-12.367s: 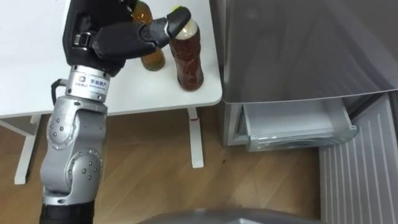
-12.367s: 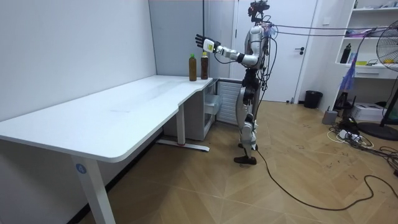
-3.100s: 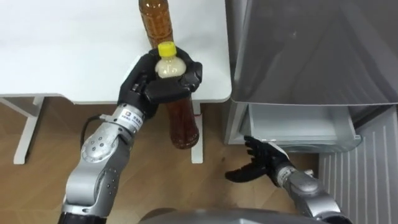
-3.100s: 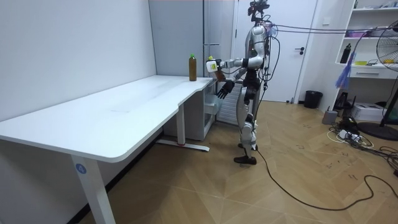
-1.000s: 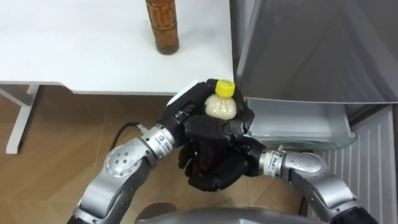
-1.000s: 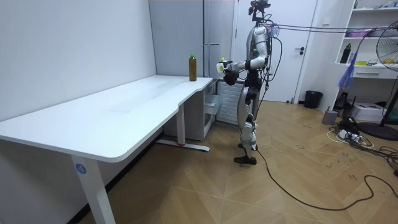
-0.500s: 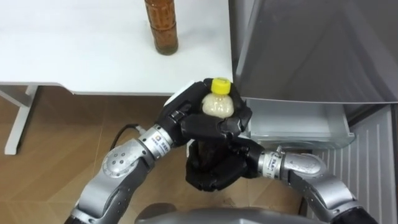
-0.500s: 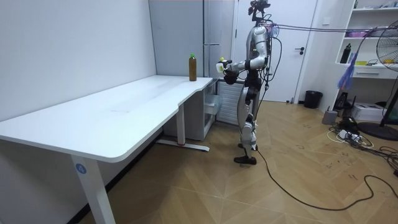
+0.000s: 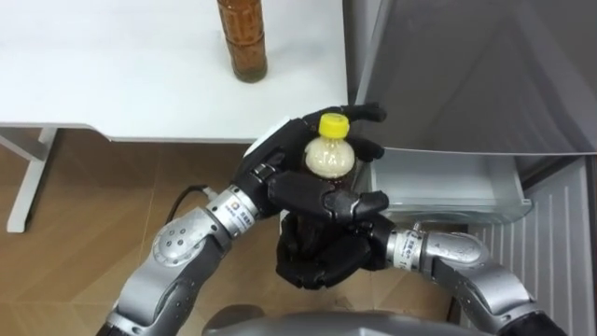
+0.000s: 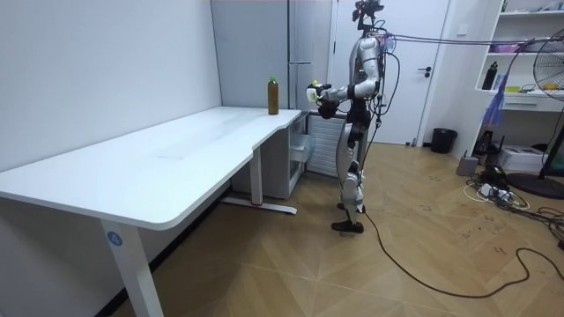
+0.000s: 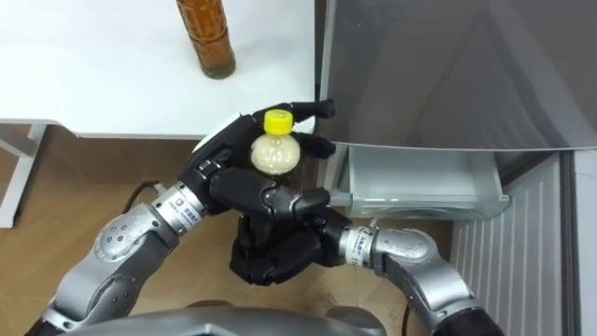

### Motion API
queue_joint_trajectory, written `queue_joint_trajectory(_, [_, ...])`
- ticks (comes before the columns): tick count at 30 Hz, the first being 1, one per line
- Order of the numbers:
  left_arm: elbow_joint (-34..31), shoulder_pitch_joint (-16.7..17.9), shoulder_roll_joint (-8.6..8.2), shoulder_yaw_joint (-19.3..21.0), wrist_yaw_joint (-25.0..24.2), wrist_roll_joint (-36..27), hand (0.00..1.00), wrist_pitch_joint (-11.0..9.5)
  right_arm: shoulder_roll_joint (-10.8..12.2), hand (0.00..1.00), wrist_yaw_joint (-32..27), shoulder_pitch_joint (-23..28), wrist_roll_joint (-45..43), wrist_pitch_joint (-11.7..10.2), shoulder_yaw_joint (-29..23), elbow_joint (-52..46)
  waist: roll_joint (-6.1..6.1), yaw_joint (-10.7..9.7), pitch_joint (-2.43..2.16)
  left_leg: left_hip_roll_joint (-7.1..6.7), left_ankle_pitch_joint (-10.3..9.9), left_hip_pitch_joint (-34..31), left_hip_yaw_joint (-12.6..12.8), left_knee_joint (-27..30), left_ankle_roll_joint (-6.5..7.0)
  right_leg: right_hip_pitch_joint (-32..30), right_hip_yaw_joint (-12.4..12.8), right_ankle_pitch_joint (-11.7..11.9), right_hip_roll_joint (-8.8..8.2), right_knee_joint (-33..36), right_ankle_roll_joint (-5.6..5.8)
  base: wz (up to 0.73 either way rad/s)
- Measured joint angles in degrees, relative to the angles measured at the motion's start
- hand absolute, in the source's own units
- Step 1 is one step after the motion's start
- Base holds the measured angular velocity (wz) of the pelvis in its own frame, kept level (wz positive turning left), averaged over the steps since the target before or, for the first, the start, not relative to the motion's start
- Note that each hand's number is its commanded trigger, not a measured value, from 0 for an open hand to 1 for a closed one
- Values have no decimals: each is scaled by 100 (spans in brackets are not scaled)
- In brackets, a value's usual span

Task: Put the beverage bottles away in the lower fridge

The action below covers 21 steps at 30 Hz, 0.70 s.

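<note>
A brown tea bottle with a yellow cap is upright in front of my chest, between the white table and the fridge. My right hand is curled round its lower body from beneath. My left hand lies against the bottle's neck and shoulder, its fingers spread straight and no longer wrapped. A second brown bottle stands on the white table near its right edge. The fridge's lower drawer stands pulled out just right of the hands. In the room view I stand at the table's far end by the fridge, with the bottle at chest height.
The grey fridge door rises at the right above the drawer. A ribbed grey panel lies at the lower right. Wooden floor and the table's white leg show below the tabletop.
My left hand's fingers have straightened off the bottle, which they gripped before. My right hand has closed tighter round the bottle's lower body. The bottle has moved from the table to in front of my chest.
</note>
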Motion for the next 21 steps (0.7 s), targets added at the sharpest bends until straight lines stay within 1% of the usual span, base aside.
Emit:
queue_joint_trajectory(12, [-13,-90,5,23,43,2,0,-2,-15,100,0,-1,40,-1,-2,0,9,-8,3,-1,0,-12,-8,-6,0,13,-18,0,-1,-3,0,0])
queue_joint_trajectory(17, [-105,-102,4,20,123,2,0,-3,-14,100,-1,-1,203,-5,27,0,9,-8,2,-3,0,-44,-33,-5,0,8,-52,0,-1,-41,0,2])
queue_joint_trajectory(19, [-205,-101,9,45,136,3,0,-3,-31,100,3,0,231,-39,27,-34,8,-6,0,-5,0,-63,-46,-3,0,5,-67,1,-1,-59,-1,5])
queue_joint_trajectory(21, [-351,-102,13,69,153,2,0,-3,-66,100,4,-1,279,-145,25,-47,6,2,0,-5,0,-76,-48,-2,0,6,-74,1,-1,-79,-1,2])
